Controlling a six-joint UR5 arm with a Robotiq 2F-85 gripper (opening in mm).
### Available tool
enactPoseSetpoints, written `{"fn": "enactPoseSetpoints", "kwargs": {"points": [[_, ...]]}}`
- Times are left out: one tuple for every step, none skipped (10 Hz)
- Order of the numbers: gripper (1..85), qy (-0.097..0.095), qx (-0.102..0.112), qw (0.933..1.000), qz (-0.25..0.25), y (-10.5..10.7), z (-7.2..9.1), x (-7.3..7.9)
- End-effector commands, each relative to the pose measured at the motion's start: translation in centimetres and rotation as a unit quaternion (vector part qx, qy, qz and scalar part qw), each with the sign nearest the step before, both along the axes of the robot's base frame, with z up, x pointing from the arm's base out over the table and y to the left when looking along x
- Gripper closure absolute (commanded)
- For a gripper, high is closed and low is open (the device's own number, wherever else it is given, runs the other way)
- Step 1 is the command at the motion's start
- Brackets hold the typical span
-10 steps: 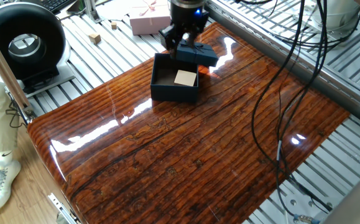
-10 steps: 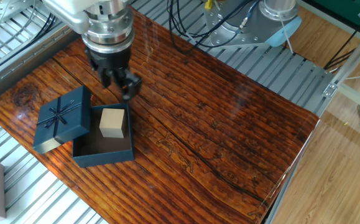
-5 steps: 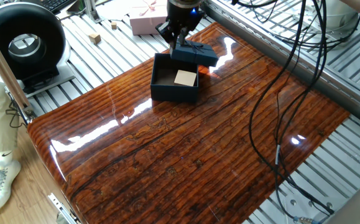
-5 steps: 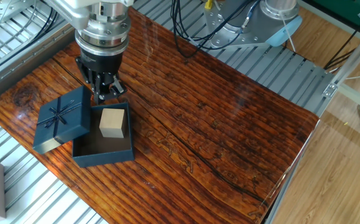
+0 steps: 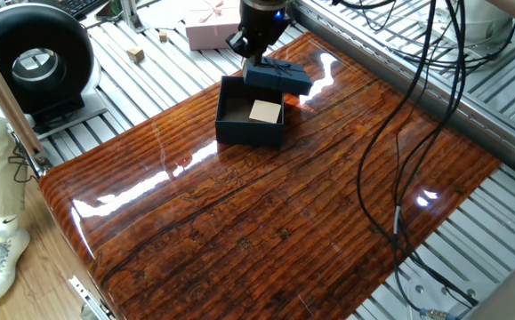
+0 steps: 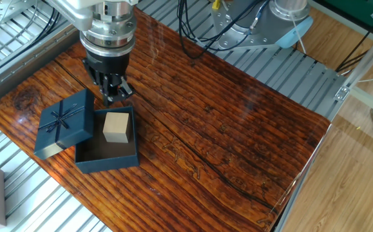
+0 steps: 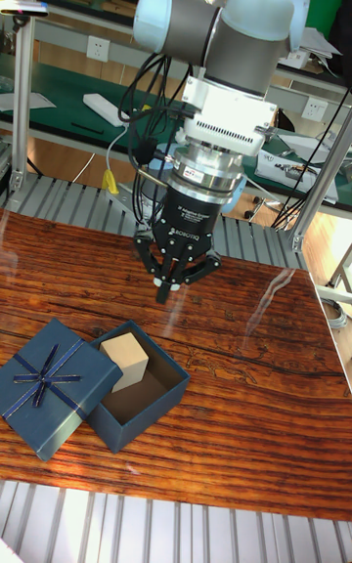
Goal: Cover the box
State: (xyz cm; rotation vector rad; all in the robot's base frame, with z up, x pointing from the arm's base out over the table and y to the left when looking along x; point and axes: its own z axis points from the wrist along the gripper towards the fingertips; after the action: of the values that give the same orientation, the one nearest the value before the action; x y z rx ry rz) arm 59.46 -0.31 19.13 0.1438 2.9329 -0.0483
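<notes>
While we compare this moment with the one a second ago, we see the end effector (image 6: 111,92) has shifted toward the lid side of the box and its fingers, closed then, are still drawn together into a narrow point, clenched on nothing. It hangs above the tabletop (image 6: 225,135), just behind the seam where the lid meets the box, touching neither as far as we can tell.

We find the box (image 6: 107,147) unmoved: a small square of dark navy cardboard, open on top, with a tan block (image 6: 116,126) standing in its back corner. The matching navy lid (image 6: 64,122) lies tilted, one edge propped on the box's rim and the other down on the wood; a thin bow of the same colour crosses its flat top. In the tall fixed view we see the same arrangement, lid (image 7: 49,383) left of box (image 7: 137,397).

We note the tabletop is glossy, striped reddish-brown wood, bare across most of its length away from the box. Beyond its edge, on ribbed metal slats, a pale pink gift box (image 5: 211,25) sits well apart. Black cables (image 5: 417,107) hang over the tabletop's far side.
</notes>
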Motion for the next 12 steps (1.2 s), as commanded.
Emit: {"fn": "enactPoseSetpoints", "kwargs": {"points": [[84.7, 0.016, -0.006, 0.9997, 0.017, -0.1, -0.6, -0.8], [84.7, 0.020, -0.028, 0.9987, 0.038, -1.0, -0.6, -0.9], [84.7, 0.026, -0.054, 0.9962, 0.063, -2.1, -0.5, -1.0], [83.3, 0.027, -0.075, 0.9935, 0.081, -3.1, -0.1, -0.9], [81.7, 0.020, -0.088, 0.9911, 0.098, -3.6, 0.1, -0.4], [75.7, 0.001, -0.106, 0.9875, 0.116, -4.3, 0.3, 0.8], [68.0, -0.016, -0.102, 0.9862, 0.129, -4.0, 0.1, 1.9], [59.0, -0.027, -0.097, 0.9816, 0.162, -3.9, 0.1, 2.9], [52.3, -0.028, -0.084, 0.9781, 0.188, -3.5, 0.2, 3.3], [49.7, -0.023, -0.088, 0.9738, 0.209, -3.8, 0.3, 3.3], [45.3, -0.020, -0.100, 0.9682, 0.228, -4.2, 0.3, 3.5], [42.0, -0.017, -0.097, 0.9684, 0.229, -3.9, 0.1, 3.4]]}}
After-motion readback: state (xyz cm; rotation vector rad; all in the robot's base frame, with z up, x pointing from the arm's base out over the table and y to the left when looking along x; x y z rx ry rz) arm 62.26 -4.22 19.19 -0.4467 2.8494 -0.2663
